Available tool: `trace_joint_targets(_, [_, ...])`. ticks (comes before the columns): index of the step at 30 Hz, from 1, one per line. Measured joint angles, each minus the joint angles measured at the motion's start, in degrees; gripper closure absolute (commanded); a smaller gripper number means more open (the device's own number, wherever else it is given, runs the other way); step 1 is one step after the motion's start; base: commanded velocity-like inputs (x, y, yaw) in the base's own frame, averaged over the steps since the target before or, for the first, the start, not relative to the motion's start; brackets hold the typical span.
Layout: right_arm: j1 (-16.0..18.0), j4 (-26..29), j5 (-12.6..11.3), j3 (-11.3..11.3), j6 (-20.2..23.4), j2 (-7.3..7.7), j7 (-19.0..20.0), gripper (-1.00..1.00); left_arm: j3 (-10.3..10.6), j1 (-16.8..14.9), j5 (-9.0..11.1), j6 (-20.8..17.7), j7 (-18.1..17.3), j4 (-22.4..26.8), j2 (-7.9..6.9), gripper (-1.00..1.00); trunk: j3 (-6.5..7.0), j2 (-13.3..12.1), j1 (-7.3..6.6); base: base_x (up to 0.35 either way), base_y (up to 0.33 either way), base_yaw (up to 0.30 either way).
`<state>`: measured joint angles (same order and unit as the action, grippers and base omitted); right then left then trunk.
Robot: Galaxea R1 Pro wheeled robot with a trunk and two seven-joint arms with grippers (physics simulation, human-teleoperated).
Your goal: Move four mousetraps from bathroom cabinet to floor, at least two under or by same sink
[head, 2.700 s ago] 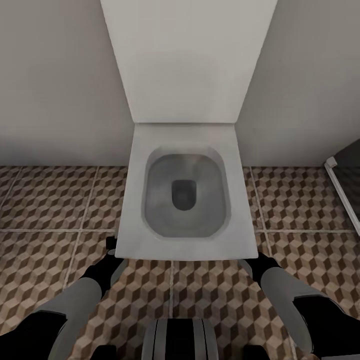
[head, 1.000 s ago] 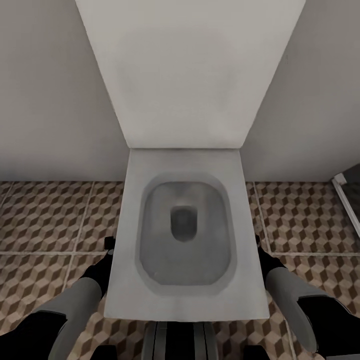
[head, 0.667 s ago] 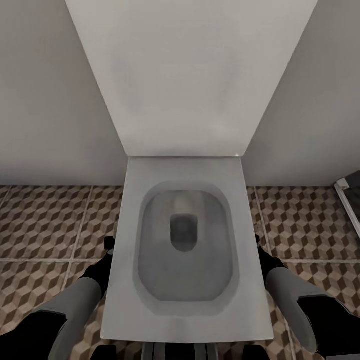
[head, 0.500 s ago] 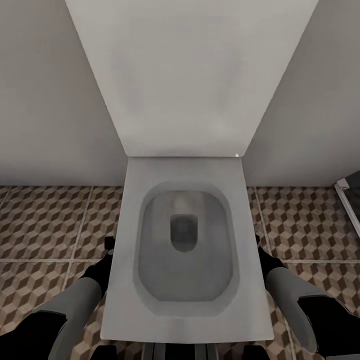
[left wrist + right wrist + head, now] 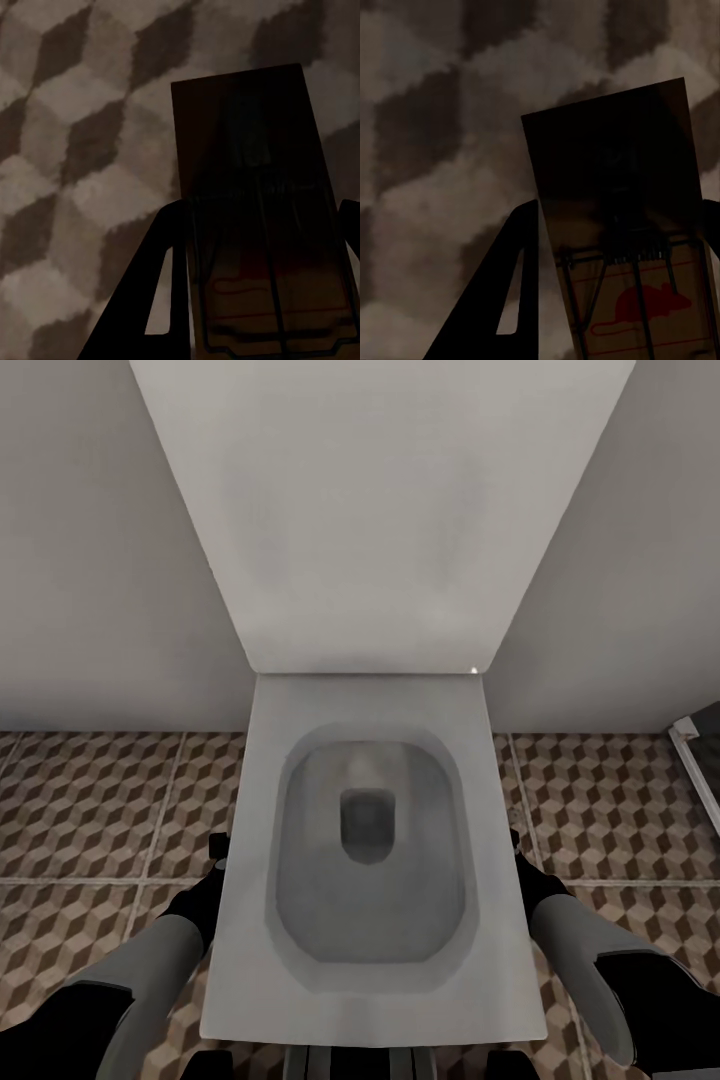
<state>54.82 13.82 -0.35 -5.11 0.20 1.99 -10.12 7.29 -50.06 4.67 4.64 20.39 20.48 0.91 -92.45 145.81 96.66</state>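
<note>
Head view: white rectangular toilet point(image 5: 372, 860) with raised lid sits dead centre against a pale grey wall point(image 5: 100, 560), bowl open, brown-beige-white cube-patterned floor tiles point(image 5: 90, 800) on both sides. Both grey-and-black arms hang low, left arm point(image 5: 150, 960) just beside the toilet's left edge, right arm point(image 5: 580, 950) just beside its right edge; grippers themselves mostly hidden by the toilet rim there. Left wrist view: left gripper point(image 5: 259, 300) pinches a small flat dark-brown rectangular mousetrap point(image 5: 255, 187), board sitting between the two black fingers point(image 5: 142, 300), one finger against each long edge, wire bar and red print at the gripper end, far end sticking out past the fingertips over the cube tiles. Right wrist view: right gripper point(image 5: 619, 300) pinches a second dark-brown mousetrap point(image 5: 615, 187) the same way, board between the black fingers point(image 5: 502, 300), red mouse logo visible near the gripper end, far end poking out over the tiled floor. Both traps are held off the floor, tilt slight; height above tiles can't be told. Dark-framed white-edged panel point(image 5: 700, 745) at the head view's right edge.
</note>
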Motion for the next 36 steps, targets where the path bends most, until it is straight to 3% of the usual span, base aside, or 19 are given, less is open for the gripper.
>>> trace_joint_targets(36, [0.0,0.0,0.0,0.0,0.0,0.0,0.0,1.0,-0.13,0.0,0.05,0.0,0.01,0.06,-0.09,1.0,0.0,0.0,0.0,0.0,-0.013,0.0])
